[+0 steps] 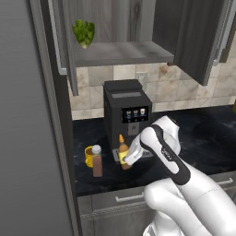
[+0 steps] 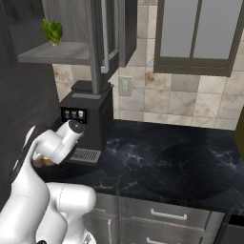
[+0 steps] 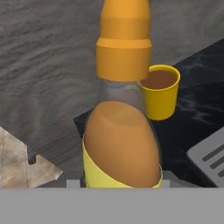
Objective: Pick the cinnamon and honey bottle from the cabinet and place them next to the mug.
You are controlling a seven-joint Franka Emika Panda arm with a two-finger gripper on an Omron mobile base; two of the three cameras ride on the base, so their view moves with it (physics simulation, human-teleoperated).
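The honey bottle (image 3: 121,144) looks like clear glossy plastic with a smooth matt orange cap and yellow label band, the mug (image 3: 160,92) smooth yellow ceramic, the cabinet (image 1: 120,53) matt grey wood-grain, and the counter (image 2: 167,162) polished black veined stone.

Glossy white rounded arm (image 1: 184,184); black band with small pale markings along the forearm; grey wrist flange

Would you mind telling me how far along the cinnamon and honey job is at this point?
Done: the cinnamon stands on the counter beside the mug. In hand: the pincer is at the honey bottle, low over the counter in front of the coffee machine. Left: releasing the bottle near the mug. The cabinet shelf now holds just a leafy green.
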